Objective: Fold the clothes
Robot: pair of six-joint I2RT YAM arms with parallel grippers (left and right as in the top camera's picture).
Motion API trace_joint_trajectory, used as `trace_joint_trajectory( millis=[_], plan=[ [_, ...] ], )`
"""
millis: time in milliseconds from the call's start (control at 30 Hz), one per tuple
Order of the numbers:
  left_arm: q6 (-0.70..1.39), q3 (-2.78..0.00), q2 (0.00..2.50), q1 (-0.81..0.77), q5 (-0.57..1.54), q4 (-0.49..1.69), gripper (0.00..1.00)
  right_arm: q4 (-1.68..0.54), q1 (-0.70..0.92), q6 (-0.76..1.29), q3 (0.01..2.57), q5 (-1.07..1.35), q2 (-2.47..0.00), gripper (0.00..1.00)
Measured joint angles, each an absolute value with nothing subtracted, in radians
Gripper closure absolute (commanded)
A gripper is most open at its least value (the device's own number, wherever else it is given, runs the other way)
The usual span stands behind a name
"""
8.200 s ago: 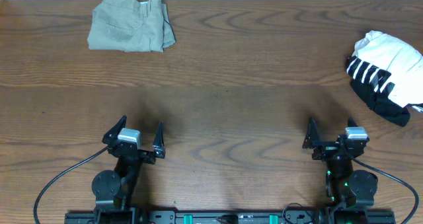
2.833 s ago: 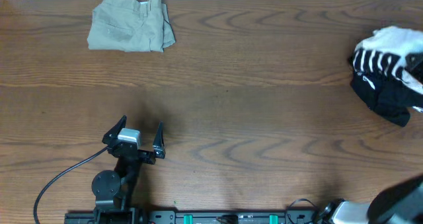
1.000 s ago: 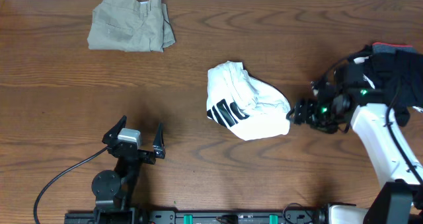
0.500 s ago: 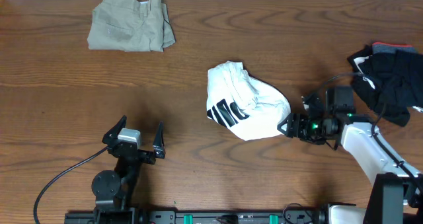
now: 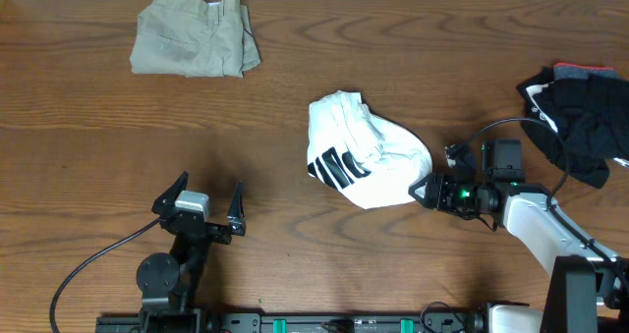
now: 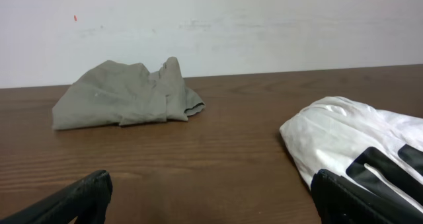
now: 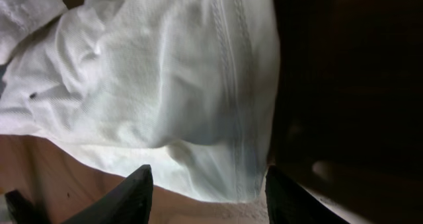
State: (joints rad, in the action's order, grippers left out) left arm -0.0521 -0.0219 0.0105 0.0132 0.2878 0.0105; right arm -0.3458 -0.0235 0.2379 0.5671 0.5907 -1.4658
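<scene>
**Two Risks at the Hem Pinch**

Right fingers (image 7: pixel 135 194) stand apart, straddling the hem of the T-shirt (image 5: pixel 364 166), which lies crumpled near the middle of the bench (image 5: pixel 295 117). Closing may catch several layers, or only the seam edge, which could slip free on lifting. Left fingers (image 6: pixel 73 201) are spread wide and empty, well apart from the cloth.

The left arm (image 5: pixel 173 264) sits folded by its base at about 7 o'clock in the overhead view. Its left gripper (image 5: pixel 207 190) points toward 12 o'clock with the jaws spread wide. The right arm (image 5: pixel 539 220) reaches in low from 4 o'clock, and its right gripper (image 5: pixel 421 190) is turned toward 9 o'clock with the jaws partly apart.
</scene>
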Motion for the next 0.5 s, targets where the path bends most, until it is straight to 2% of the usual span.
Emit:
trace_joint_trajectory(
  millis=[233, 433, 500],
  plan=[
    [-0.052, -0.022, 0.01, 0.013, 0.288, 0.01, 0.02, -0.323, 0.043, 0.276, 0.567, 0.567, -1.466, 0.5],
    [-0.052, -0.022, 0.01, 0.013, 0.288, 0.01, 0.02, -0.276, 0.093, 0.339, 0.567, 0.519, -1.466, 0.74],
    [-0.052, -0.022, 0.01, 0.013, 0.288, 0.01, 0.02, -0.265, 0.094, 0.36, 0.567, 0.511, -1.466, 0.91]
  ],
)
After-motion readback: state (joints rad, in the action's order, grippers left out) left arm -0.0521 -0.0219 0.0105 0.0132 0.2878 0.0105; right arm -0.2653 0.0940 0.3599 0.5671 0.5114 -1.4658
